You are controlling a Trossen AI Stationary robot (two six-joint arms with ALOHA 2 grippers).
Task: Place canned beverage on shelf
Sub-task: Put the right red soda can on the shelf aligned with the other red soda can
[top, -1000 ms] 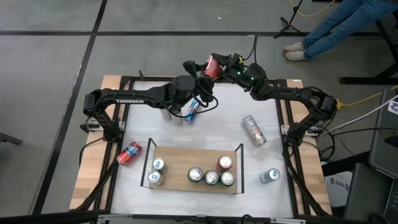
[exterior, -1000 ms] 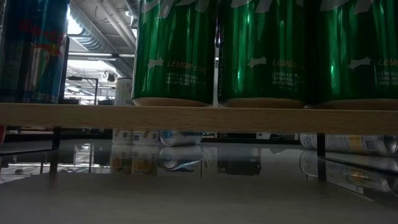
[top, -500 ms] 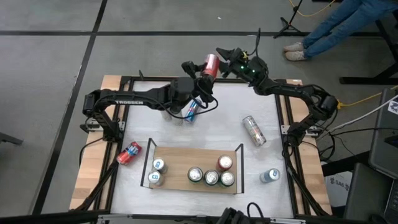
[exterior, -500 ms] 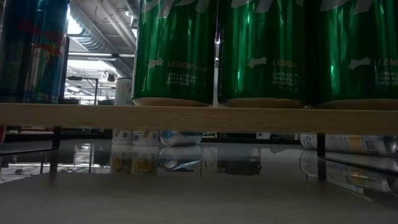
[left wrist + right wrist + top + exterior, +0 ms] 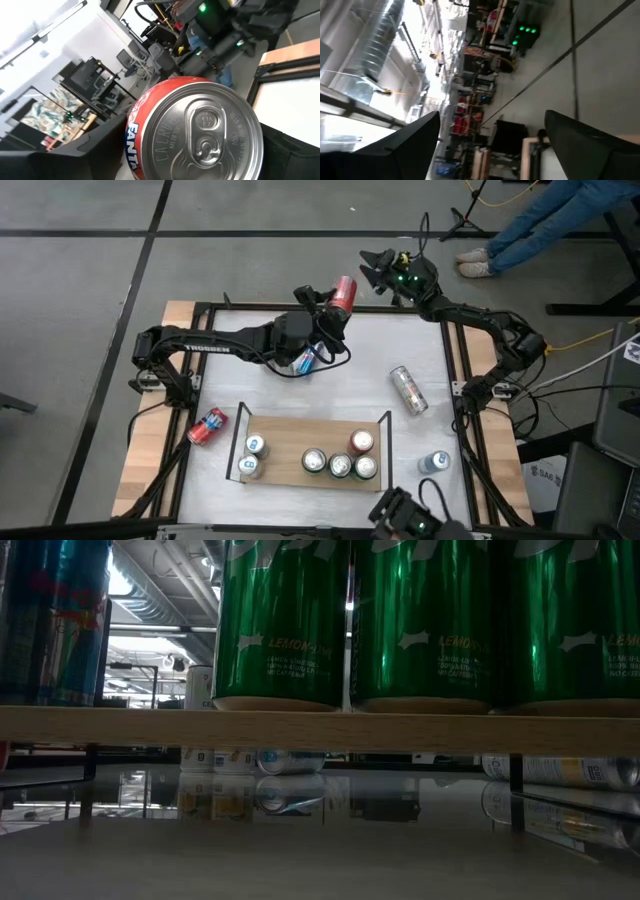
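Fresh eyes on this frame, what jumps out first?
The left gripper holds a red Fanta can up over the table's far edge, its lid filling the left wrist view. Just beyond, the right gripper hangs open and empty past the far edge. Near the front, the wooden shelf carries six upright cans, three of them green.

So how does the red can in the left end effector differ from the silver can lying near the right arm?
The red can is held off the table in the left end effector, at the table's far edge; the silver can lies on its side on the white table, untouched. The red can's body is orange-red, the silver can's pale with markings. Neither is on the shelf yet.
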